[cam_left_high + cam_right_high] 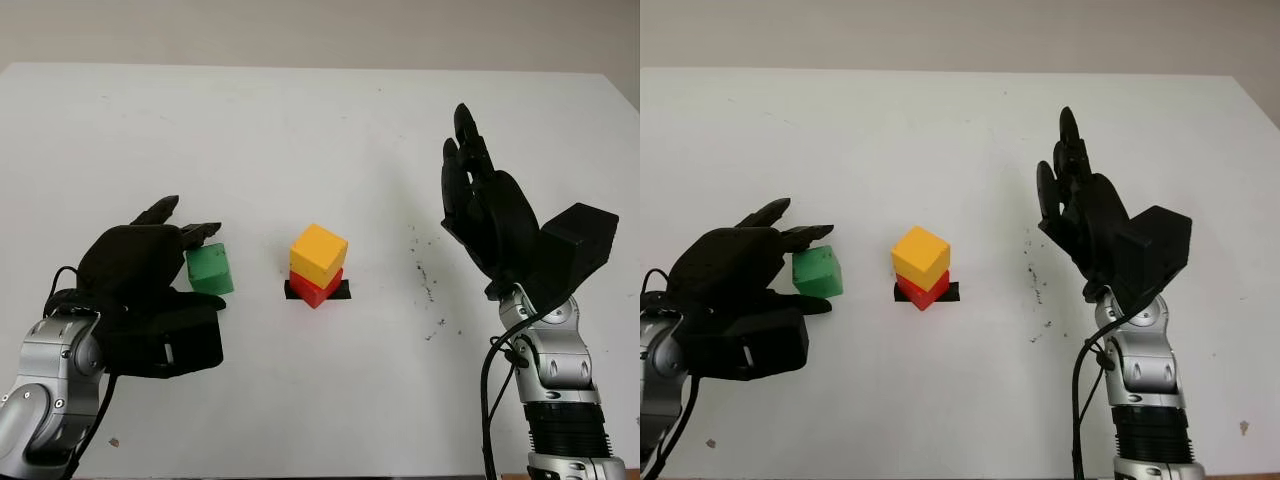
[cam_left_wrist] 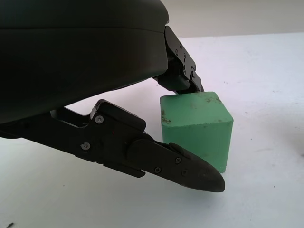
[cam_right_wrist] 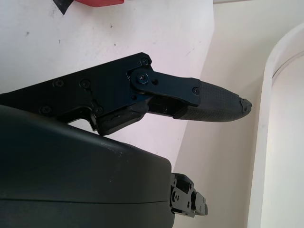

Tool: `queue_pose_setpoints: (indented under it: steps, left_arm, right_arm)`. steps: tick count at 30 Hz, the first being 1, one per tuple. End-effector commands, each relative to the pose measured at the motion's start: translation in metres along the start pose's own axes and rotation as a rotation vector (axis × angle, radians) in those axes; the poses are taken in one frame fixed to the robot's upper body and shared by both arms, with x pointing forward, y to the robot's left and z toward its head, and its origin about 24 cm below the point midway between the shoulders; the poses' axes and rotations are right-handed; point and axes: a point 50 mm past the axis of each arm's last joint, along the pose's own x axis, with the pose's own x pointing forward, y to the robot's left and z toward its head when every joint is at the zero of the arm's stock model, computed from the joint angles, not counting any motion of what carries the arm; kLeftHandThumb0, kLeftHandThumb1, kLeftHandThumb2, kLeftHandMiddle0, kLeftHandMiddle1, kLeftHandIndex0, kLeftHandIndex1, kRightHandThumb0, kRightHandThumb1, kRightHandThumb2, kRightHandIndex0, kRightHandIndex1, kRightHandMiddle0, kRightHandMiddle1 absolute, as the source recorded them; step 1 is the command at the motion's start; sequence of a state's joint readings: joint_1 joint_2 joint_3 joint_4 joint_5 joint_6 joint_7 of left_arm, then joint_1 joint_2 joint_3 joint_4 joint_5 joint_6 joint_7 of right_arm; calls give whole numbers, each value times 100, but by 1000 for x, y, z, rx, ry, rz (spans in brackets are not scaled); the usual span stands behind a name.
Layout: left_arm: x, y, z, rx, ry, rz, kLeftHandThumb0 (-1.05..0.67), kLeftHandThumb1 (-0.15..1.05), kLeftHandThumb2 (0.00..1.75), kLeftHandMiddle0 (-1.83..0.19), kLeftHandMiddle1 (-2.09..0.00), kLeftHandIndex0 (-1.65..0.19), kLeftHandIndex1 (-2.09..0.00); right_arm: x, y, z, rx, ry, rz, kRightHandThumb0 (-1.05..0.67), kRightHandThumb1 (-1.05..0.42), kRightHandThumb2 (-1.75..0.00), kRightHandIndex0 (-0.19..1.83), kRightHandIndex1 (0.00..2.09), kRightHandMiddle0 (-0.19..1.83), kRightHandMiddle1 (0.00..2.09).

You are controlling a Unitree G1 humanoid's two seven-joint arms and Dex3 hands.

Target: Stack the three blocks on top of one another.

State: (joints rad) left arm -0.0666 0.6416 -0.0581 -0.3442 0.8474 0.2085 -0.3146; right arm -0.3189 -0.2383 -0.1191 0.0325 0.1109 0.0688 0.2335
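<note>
At the near left of the desk, the left hand has its black fingers spread open on either side of the green block, one finger along the block's near face and another against its far top corner; the block sits on the desk surface with its base down, tilted a little as seen from the head camera. Just right of that hand lies a strip of bare white desk, and beyond it, near the middle, the yellow block stands on the red block, turned slightly so its corners overhang; the red one rests on a small black tape mark stuck to the surface. The green block and this two-high stack are apart, not touching. Further right, past another open stretch with a scatter of small dark specks, the right hand is raised above the desk, open and holding nothing, palm turned toward the stack and fingers pointing away from the robot. Wide bare room runs behind the stack to the desk's far edge, where a pale wall begins. Open desk also lies in front of the stack toward the near edge, between the two arms.
</note>
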Motion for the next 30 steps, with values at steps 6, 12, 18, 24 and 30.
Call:
queue_pose_setpoints:
  steps: [6,12,18,24,30]
  left_arm:
    - [-4,-2,-5,-34,-32,58,-41,105,10,-30,-7,-24,-129]
    - [-6,4,-7,15,-42,42,-40,105,9,-36,-7,-17,-147]
    - [-9,14,-2,180,-46,82,-45,104,7,-42,-7,-22,-143]
    - [-14,31,8,325,-72,162,-46,105,7,-46,-7,-30,-131]
    - [-19,62,23,416,-148,293,-48,102,6,-45,-5,-40,-127]
  right_arm:
    - [-3,-1,1,-11,3,2,-73,-105,-66,-19,0,-19,2]
    - [-2,-1,0,-8,6,3,-72,-105,-65,-19,0,-19,1]
    - [-1,1,-2,-3,7,-3,-73,-105,-66,-19,0,-18,3]
    - [0,2,-2,-2,2,-5,-72,-105,-65,-19,0,-18,4]
    - [-1,3,-2,11,-3,3,-73,-105,-65,-19,0,-19,4]
